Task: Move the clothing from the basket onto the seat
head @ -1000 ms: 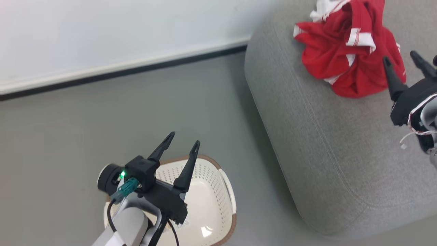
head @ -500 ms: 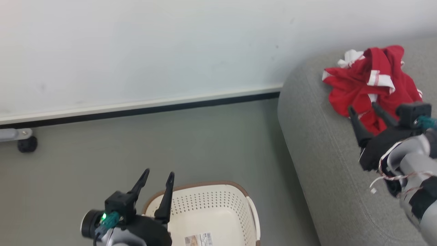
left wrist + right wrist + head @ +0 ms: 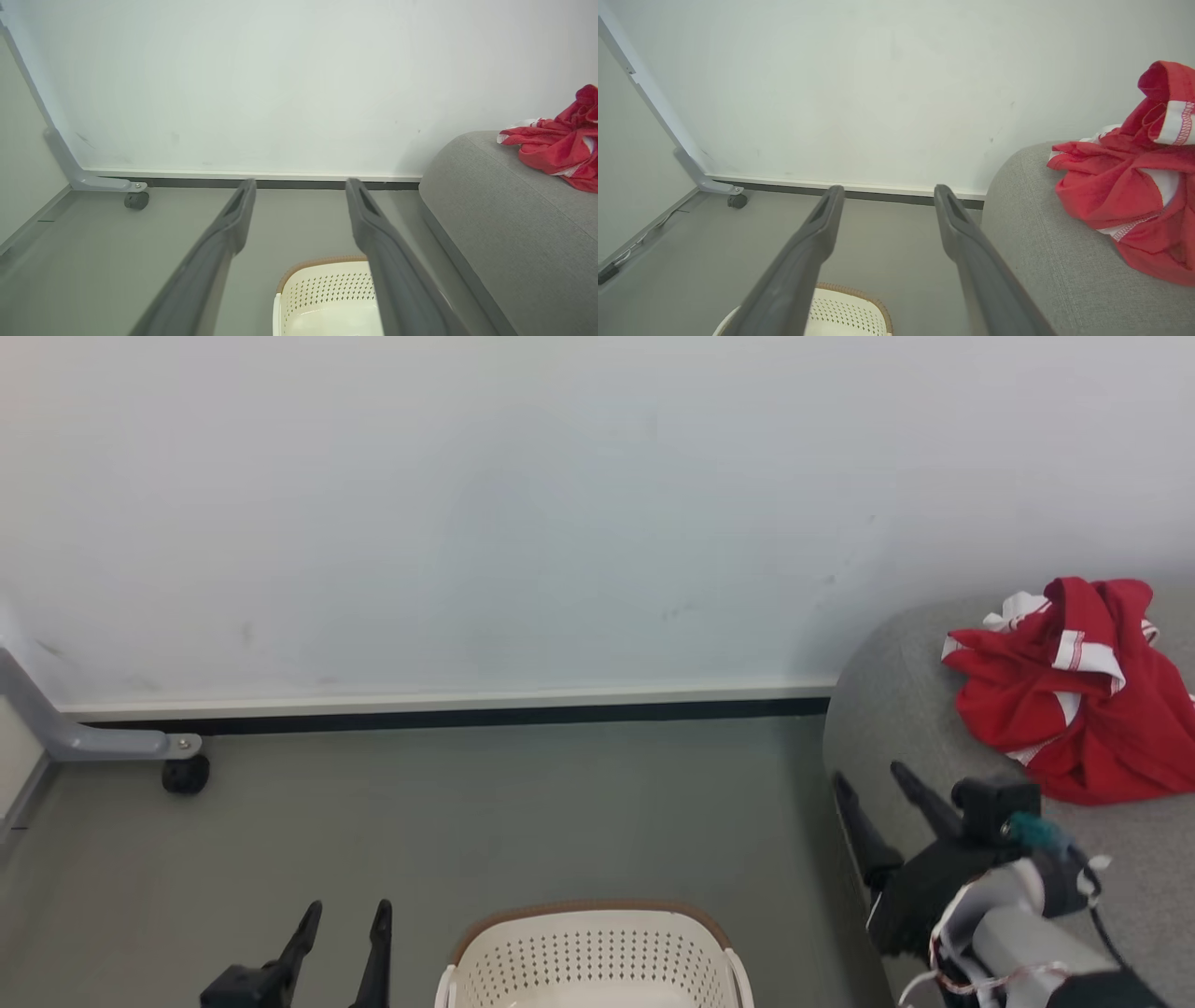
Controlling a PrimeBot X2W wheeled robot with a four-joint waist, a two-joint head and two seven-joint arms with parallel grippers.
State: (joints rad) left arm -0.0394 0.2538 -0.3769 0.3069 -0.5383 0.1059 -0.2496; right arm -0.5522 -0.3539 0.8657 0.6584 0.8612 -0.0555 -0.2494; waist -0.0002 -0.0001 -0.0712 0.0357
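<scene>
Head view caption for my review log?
Red clothing lies crumpled on the grey seat, basket on the floor, left gripper and right gripper open, holding nothing.

Plain pale white wall (image 3: pixel 467 504) above a smooth grey floor (image 3: pixel 513 821), softly and evenly lit.
A white skirting board (image 3: pixel 448 700) with a thin black strip (image 3: pixel 467 718) beneath it runs along the foot of the wall. At the far left, a light grey angled metal leg (image 3: pixel 93 739) ends in a small black caster wheel (image 3: pixel 185 775) resting on the floor.

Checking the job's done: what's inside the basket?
Inside the basket, bare holed walls and a pale bottom show, no cloth; its near part is out of frame. The clothing lies on the seat.
</scene>
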